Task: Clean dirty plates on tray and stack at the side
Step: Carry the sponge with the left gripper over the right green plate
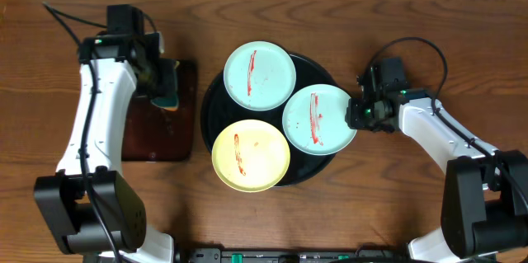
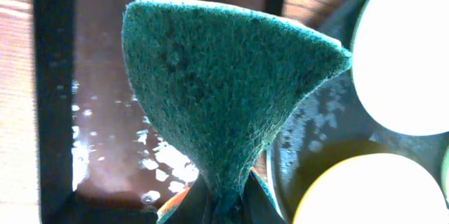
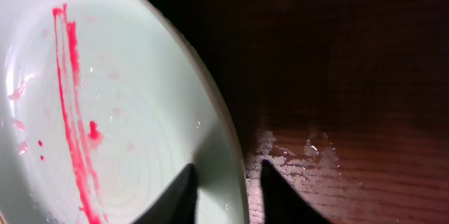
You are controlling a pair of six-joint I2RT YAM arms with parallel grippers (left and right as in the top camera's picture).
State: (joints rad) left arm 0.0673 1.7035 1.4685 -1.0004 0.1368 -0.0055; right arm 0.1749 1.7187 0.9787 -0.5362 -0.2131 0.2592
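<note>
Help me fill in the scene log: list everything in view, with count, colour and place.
blue-green plates: 2, pale, red-smeared, on the back and right of the round tray
yellow plate: 1, pale, red-smeared, on the front of the round tray
round tray: 1, glossy black, middle of the table
small tray: 1, dark, rectangular, wet, left of the round tray
sponge: 1, green, held above the small tray
table: 1, brown wood, under everything
arms: 2, white and black, one at each side
left claw: 1, black, shut on the sponge
right claw: 1, black, open, straddling the right plate's rim
</note>
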